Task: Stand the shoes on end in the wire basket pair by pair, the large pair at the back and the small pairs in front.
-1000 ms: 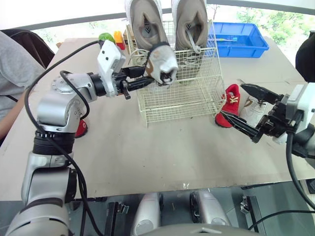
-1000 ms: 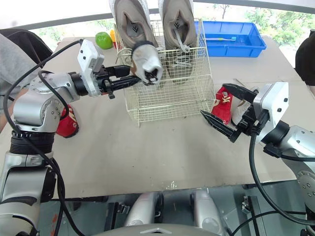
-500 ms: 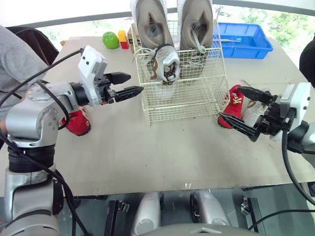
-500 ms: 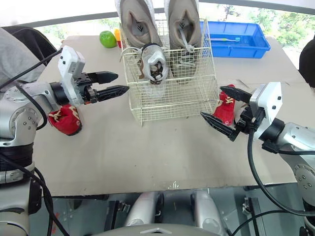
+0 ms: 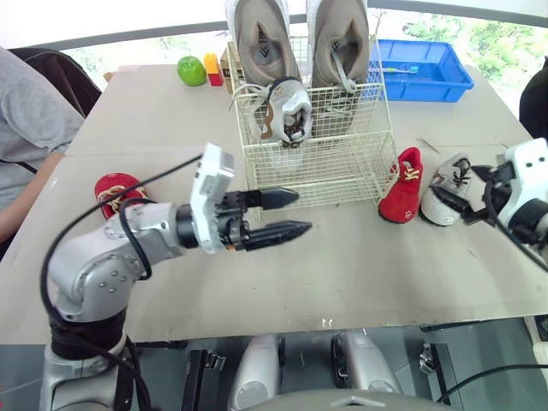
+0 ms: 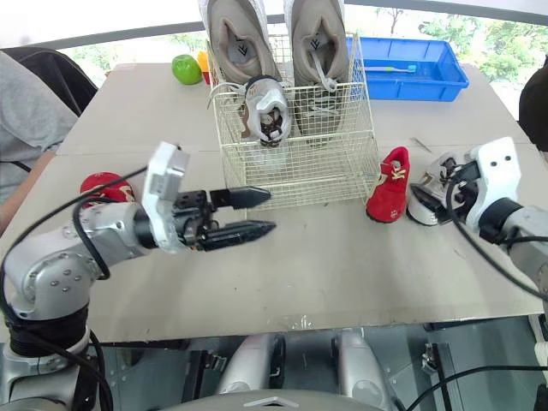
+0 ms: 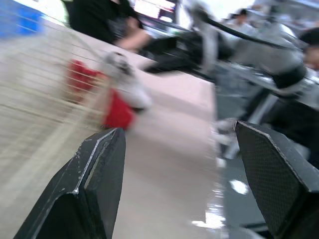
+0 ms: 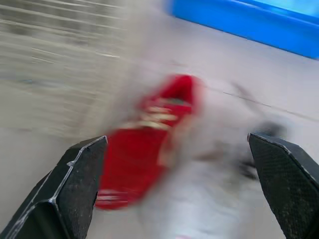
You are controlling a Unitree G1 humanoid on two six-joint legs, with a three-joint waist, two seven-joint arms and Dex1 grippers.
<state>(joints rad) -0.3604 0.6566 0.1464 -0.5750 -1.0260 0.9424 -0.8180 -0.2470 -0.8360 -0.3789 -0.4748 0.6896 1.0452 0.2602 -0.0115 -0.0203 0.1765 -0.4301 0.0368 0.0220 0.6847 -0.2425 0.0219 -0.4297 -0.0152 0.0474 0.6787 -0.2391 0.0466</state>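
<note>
- Basket [image 5: 342, 171]: white wire grid on the bench. The large pair [image 5: 257, 38] of tan mesh trainers stands toe-down at its back, heels above the rim.
- Grey shoe [image 5: 287, 111]: small and soft-sided, now on end in the basket's front left. A second ago it hung from the left tool above the basket, so the first small shoe is placed.
- Left tool [image 5: 304, 211]: it has drawn back to the bench in front of the basket, its tapered black fingers spread and empty.
- Right tool [image 8: 177, 138]: it has swung in toward the white shoe [image 5: 445, 193] to the right of the basket. The fingers are spread wide, pinching nothing. That shoe is probably the grey one's mate and the next pick.
- Red shoes: one [image 5: 402, 184] stands just right of the basket, beside the white shoe. The other [image 5: 116, 190] lies well apart, left of the basket. Both have rounded toes and pale trim.
- Tray [image 5: 419, 92]: rigid blue plastic, behind and right of the basket.
</note>
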